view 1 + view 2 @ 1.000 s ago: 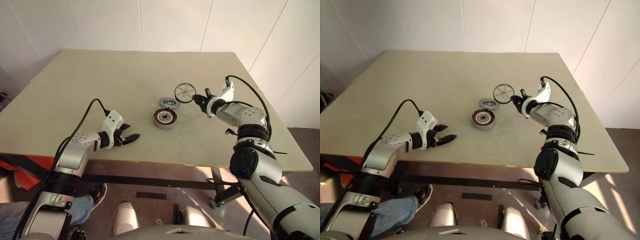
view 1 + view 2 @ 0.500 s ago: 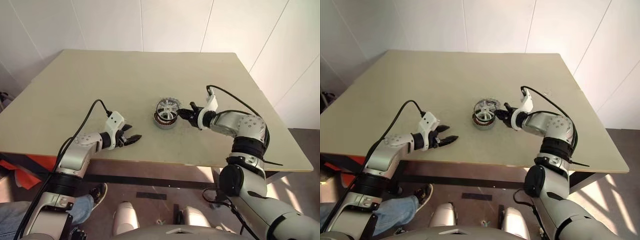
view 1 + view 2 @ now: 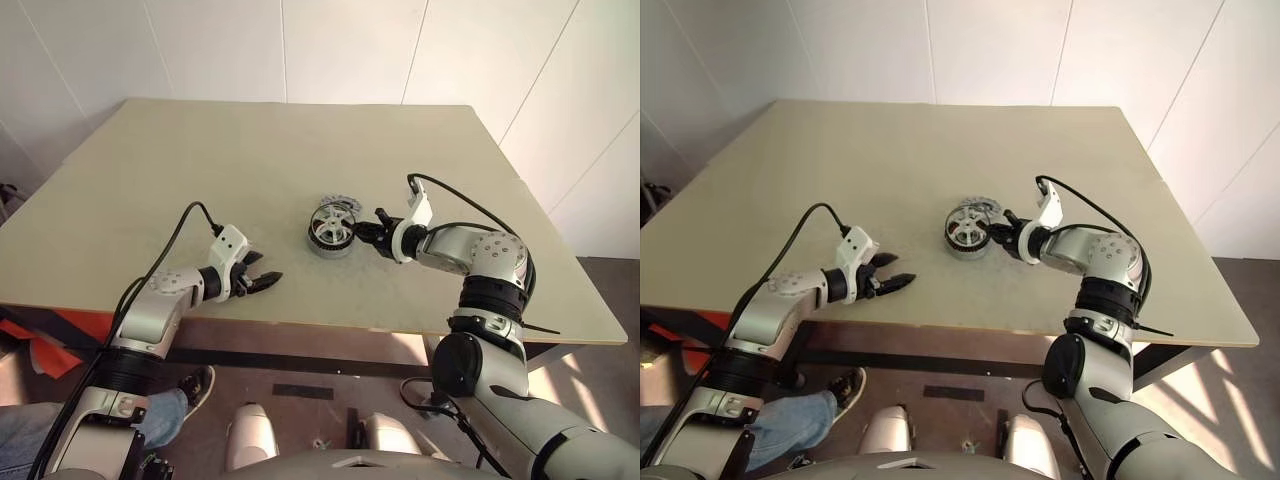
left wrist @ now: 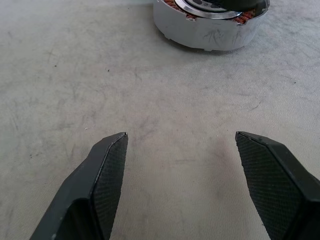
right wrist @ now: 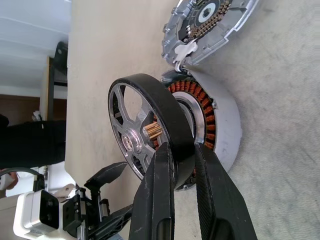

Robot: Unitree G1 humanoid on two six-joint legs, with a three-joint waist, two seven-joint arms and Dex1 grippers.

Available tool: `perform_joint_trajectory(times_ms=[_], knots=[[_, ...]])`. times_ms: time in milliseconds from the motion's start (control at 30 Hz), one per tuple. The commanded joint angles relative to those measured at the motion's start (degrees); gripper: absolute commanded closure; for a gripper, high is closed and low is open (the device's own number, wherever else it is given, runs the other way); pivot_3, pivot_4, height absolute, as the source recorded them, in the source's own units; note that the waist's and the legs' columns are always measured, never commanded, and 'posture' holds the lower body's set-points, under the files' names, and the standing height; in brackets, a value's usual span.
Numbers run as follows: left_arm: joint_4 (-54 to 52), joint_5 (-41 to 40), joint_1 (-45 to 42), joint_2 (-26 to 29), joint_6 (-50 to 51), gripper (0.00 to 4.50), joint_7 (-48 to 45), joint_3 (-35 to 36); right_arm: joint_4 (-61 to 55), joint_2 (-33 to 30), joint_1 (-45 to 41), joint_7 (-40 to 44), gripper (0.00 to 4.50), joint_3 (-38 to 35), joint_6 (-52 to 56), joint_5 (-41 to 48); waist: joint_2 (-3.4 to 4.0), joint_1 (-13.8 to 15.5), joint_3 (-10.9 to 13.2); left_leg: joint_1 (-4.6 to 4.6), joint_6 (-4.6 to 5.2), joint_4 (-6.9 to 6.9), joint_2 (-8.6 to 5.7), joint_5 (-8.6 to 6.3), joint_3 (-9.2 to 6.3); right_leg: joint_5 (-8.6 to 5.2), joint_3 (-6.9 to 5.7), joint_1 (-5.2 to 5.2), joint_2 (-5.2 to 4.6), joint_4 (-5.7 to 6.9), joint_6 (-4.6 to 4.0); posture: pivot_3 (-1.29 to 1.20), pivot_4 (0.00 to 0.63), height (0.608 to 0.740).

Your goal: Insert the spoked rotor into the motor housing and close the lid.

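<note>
Two arms over a scuffed beige table [image 3: 200,160] by white panel walls: the right gripper [image 5: 182,150] pinches the spoked rotor [image 5: 145,130] by its rim, tilted over the motor housing [image 3: 328,238], lid [image 5: 210,22] lying just behind, while the left gripper [image 4: 180,145] hovers spread wide, gripping nothing.

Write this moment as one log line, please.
right gripper: shut on wheel | wheel: tilted over motor can | left gripper: open
</note>
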Motion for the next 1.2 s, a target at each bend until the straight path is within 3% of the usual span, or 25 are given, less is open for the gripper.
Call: perform_joint_trajectory(times_ms=[33,167,467,733,967,1067,1200], knots=[[-1.36,-0.14,-0.91,0.42,-0.95,0.85,-0.07,0.6,-2.64,-0.02,-0.25,0.3,4.23,-0.09,0.18,0.56,0.0,0.0,0.0,0.0,0.0,0.0,0.0,0.0,0.0,0.0,0.0,0.0,0.0,0.0,0.0,0.0,0.0,0.74],[-1.21,-0.06,-1.06,0.47,-1.05,0.85,-0.14,0.59,-1.94,-0.05,-0.09,0.3,4.23,-0.07,-0.05,-0.04,0.0,0.0,0.0,0.0,0.0,-0.01,0.0,0.0,0.0,0.0,0.0,0.0,0.0,0.0,0.0,0.0,0.0,0.74],[-1.11,0.15,-0.78,0.69,-1.15,0.85,0.03,0.82,-2.97,-0.27,-0.47,1.03,1.26,1.35,-0.39,-0.49,0.0,0.0,0.0,0.02,-0.02,-0.01,0.0,0.01,0.0,0.0,0.0,0.01,0.0,0.01,0.0,0.0,0.0,0.74],[-0.94,0.14,-0.87,0.62,-1.18,0.85,-0.09,0.73,-5.1,-1.63,-0.31,2.78,1.26,3.1,-2.87,-1.33,0.0,0.02,0.0,0.02,-0.02,0.0,0.0,0.01,0.0,0.0,0.0,0.01,0.0,0.01,0.0,0.0,0.0,0.74],[-0.13,0.24,-1.53,0.11,-1.66,0.85,0.17,0.64,-11.15,-5.48,0.43,12.66,1.26,14.76,-13.34,-5.66,0.0,0.05,-0.01,0.02,-0.03,-0.01,0.0,0.02,0.0,0.0,0.0,0.01,0.0,0.01,0.0,0.0,0.0,0.74],[0.02,0.33,-1.73,-0.14,-1.77,0.85,0.26,0.51,-10.56,-5.75,1.37,15.84,1.85,19.26,-17.18,-7.88,0.0,0.02,-0.01,0.04,-0.03,-0.01,0.0,0.02,0.0,0.0,0.0,0.03,0.0,0.01,0.0,0.0,0.0,0.74],[0.12,0.4,-1.8,-0.27,-1.78,0.85,0.45,0.58,-8.5,-3.79,2.4,19.01,3.28,22.53,-18.16,-8.15,0.0,-0.01,-0.01,0.03,-0.03,-0.01,0.0,0.02,0.0,0.0,0.0,0.02,0.0,0.01,-0.01,0.0,0.0,0.74]])
